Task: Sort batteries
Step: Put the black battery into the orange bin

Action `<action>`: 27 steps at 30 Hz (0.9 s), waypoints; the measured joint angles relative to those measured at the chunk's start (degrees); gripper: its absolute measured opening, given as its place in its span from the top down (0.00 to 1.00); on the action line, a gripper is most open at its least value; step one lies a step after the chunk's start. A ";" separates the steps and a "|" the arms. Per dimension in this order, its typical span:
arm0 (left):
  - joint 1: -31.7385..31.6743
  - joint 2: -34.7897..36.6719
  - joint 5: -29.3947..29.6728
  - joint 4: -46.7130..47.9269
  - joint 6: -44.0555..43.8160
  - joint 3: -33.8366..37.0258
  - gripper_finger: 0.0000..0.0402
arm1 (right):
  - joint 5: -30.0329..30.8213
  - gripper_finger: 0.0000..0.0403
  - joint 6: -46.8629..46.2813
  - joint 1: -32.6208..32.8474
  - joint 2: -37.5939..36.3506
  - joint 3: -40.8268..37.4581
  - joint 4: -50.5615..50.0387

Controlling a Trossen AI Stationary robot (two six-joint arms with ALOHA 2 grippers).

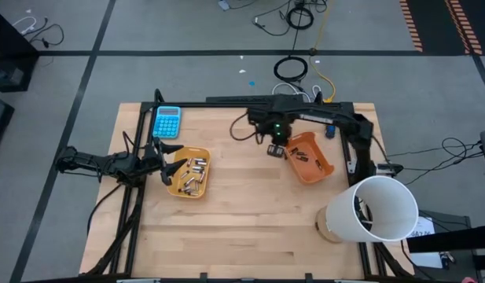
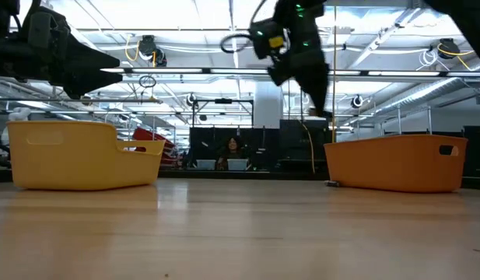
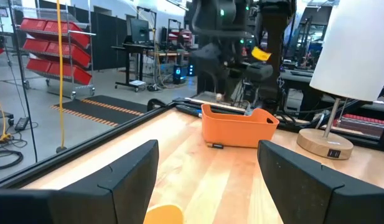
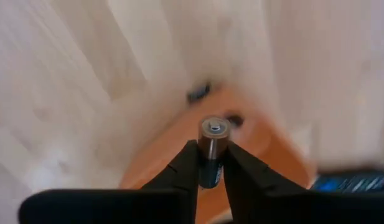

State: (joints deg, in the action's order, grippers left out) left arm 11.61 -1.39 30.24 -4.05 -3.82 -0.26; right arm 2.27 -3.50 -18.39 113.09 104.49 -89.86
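A yellow tray holds several silvery and dark batteries. An orange tray holds a few dark batteries. My left gripper hovers open over the yellow tray's left rim, and its wrist view looks across the table at the orange tray. My right gripper hangs high above the orange tray's left end, shut on a dark battery. One small dark battery lies on the table beside the orange tray. My right gripper pinches the dark battery's body between its two fingertips, coming from above and pointing down. The battery lies along the fingers, and its copper-coloured end sticks out past the tips. It is lifted clear above the orange tray.
A blue calculator lies behind the yellow tray at the table's far left. A white lamp on a wooden base stands at the near right corner. Bare wood spreads between the two trays and toward the near edge.
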 joint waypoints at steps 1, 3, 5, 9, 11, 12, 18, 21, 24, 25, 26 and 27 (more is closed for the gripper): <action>-0.02 0.00 -0.02 0.00 -0.01 0.01 0.30 | -0.65 0.86 -1.12 -0.33 -1.45 -2.81 0.03; -0.02 0.00 0.00 0.00 0.00 -0.01 0.30 | -1.17 0.85 -2.98 -1.00 -4.23 -8.82 -0.10; -0.02 -0.02 0.00 0.00 0.00 0.00 0.30 | -1.08 0.84 -4.64 -1.77 -6.76 -14.48 -0.24; -0.02 -0.02 0.00 0.00 0.01 0.01 0.30 | -0.67 0.83 -7.21 -2.81 -10.23 -21.15 -0.27; -0.02 -0.02 0.00 0.01 -0.01 0.00 0.30 | -0.33 0.83 -8.36 -2.80 -11.02 -21.59 -0.20; 0.00 -0.02 -0.01 0.00 -0.01 0.01 0.30 | 0.38 0.83 -8.61 -2.69 -11.25 -21.62 -0.01; -0.02 -0.02 0.00 0.00 0.01 0.00 0.30 | 0.92 0.80 -7.53 -2.12 -11.38 -21.19 1.11; -0.01 -0.02 0.00 0.00 -0.01 0.01 0.30 | 1.00 0.74 -6.17 -2.14 -11.38 -21.19 2.17; -0.02 -0.02 0.00 0.00 -0.01 0.01 0.30 | 1.00 0.67 -4.02 -2.27 -11.35 -20.69 2.62; -0.02 -0.02 0.00 0.00 0.01 0.01 0.30 | 1.02 0.65 -3.48 -2.27 -11.29 -20.04 2.67; 0.00 -0.02 0.00 0.00 0.01 0.00 0.30 | 1.29 0.63 -2.87 -2.27 -11.06 -18.98 2.67; -0.01 -0.02 -0.01 0.00 0.01 0.00 0.30 | 2.37 0.61 -2.32 -2.26 -10.80 -17.65 2.70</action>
State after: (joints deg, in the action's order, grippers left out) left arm 11.60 -1.41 30.23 -4.05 -3.81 -0.26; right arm 4.64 -5.81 -20.65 102.29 86.84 -87.17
